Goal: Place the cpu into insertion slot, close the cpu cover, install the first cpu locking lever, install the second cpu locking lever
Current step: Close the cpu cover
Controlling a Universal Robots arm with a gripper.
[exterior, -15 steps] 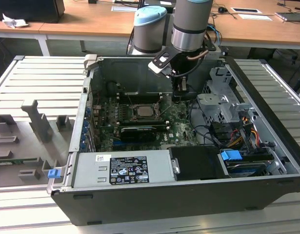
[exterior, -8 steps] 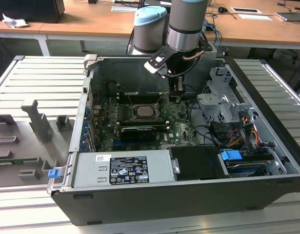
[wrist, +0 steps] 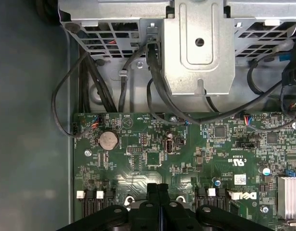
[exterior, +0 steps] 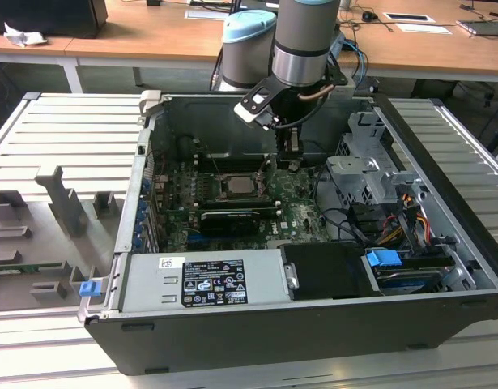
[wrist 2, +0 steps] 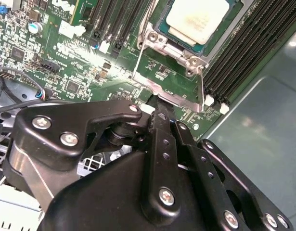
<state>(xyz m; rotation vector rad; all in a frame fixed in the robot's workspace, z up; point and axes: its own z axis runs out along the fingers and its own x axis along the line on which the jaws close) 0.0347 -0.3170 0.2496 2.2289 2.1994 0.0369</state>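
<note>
inside the open computer case, the chip is seen seated in its socket on the green board. the metal cover is swung open off the socket, board showing through its window, not yet closed. the gripper is held clenched, fingers pressed together, tips right at the cover's free edge; whether that edge is pinched cannot be told.
</note>
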